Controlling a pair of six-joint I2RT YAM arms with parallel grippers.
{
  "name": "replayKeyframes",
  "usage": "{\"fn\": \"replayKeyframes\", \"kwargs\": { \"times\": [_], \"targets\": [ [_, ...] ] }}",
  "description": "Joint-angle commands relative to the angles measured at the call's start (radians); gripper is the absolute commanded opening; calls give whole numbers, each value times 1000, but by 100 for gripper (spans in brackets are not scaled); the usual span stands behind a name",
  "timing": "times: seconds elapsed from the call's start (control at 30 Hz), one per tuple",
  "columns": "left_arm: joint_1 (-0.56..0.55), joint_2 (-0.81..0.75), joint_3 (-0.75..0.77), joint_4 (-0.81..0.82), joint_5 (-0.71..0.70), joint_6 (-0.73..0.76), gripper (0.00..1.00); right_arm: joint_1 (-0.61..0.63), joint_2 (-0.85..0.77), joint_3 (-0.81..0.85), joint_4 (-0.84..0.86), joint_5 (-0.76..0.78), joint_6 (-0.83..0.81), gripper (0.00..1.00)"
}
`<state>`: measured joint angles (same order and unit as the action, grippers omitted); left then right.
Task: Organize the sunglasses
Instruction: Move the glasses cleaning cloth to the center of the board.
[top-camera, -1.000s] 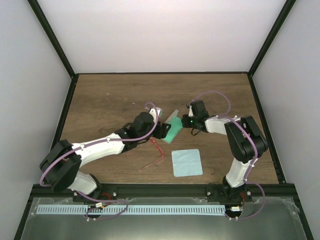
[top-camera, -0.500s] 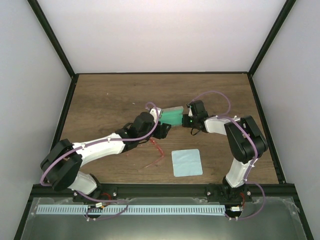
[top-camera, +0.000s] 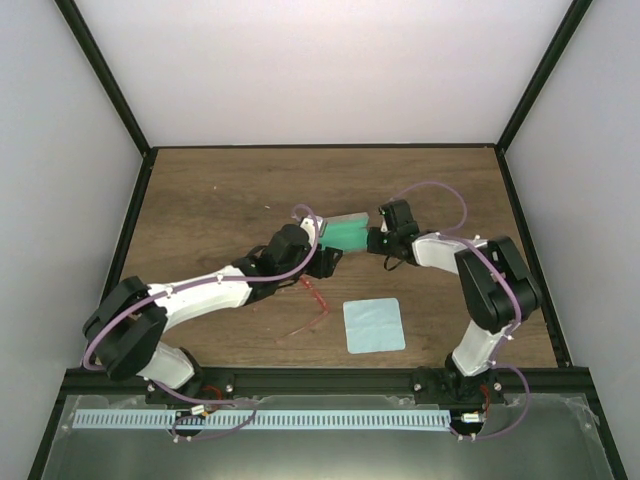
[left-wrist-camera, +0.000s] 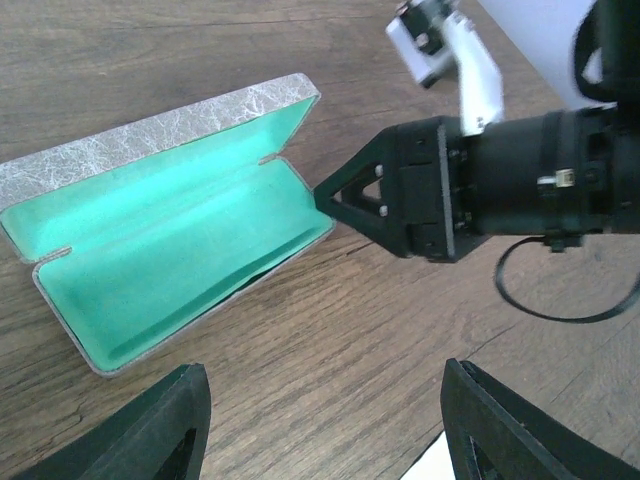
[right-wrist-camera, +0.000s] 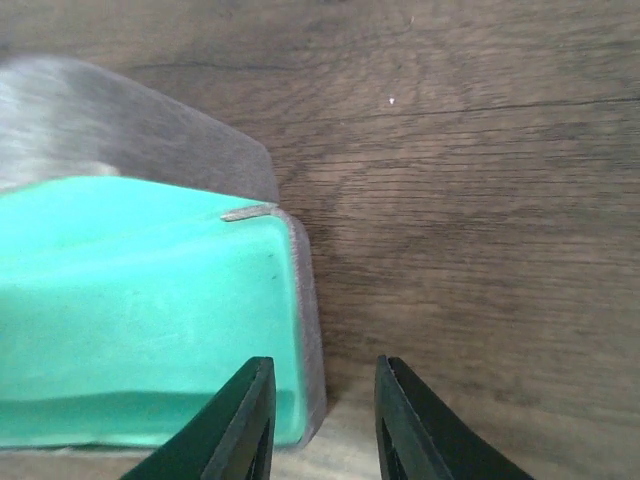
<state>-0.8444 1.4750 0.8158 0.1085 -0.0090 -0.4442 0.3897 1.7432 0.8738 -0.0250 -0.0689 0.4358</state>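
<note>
The sunglasses (top-camera: 317, 300), thin and red, lie on the table just below my left gripper (top-camera: 322, 262), apart from it. That gripper (left-wrist-camera: 325, 430) is open and empty over bare wood. The grey case (top-camera: 346, 233) lies open, its green lining (left-wrist-camera: 170, 265) facing up and its lid (left-wrist-camera: 150, 135) folded back. My right gripper (top-camera: 373, 240) is at the case's right end. In the right wrist view its jaws (right-wrist-camera: 322, 420) stand a little apart, straddling the case's end rim (right-wrist-camera: 305, 320) without pinching it. The right gripper's tips (left-wrist-camera: 335, 195) also appear in the left wrist view, beside the case.
A pale blue square cloth (top-camera: 374, 324) lies near the front, right of the sunglasses. Black frame rails (top-camera: 130, 215) and white walls border the table on three sides. Both forearms cross the middle of the table.
The case went from tilted up to lying open and flat, a little further back. The right gripper's jaws closed, then parted again, and it drew slightly right. The left arm held still.
</note>
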Motion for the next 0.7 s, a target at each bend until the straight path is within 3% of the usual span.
{"fn": "replayKeyframes", "kwargs": {
  "times": [0.0,0.27,0.5,0.67],
  "targets": [
    [1,23,29,0,9,10,65,4,-122,-16,-30,5,21,31],
    [-21,93,41,38,81,20,63,6,-404,-182,-82,37,61,34],
    [-141,211,140,-12,104,40,45,5,-772,-430,-93,-51,199,10],
    [-167,261,192,-104,132,9,36,5,-962,-537,-147,-65,215,3]
  ]
}}
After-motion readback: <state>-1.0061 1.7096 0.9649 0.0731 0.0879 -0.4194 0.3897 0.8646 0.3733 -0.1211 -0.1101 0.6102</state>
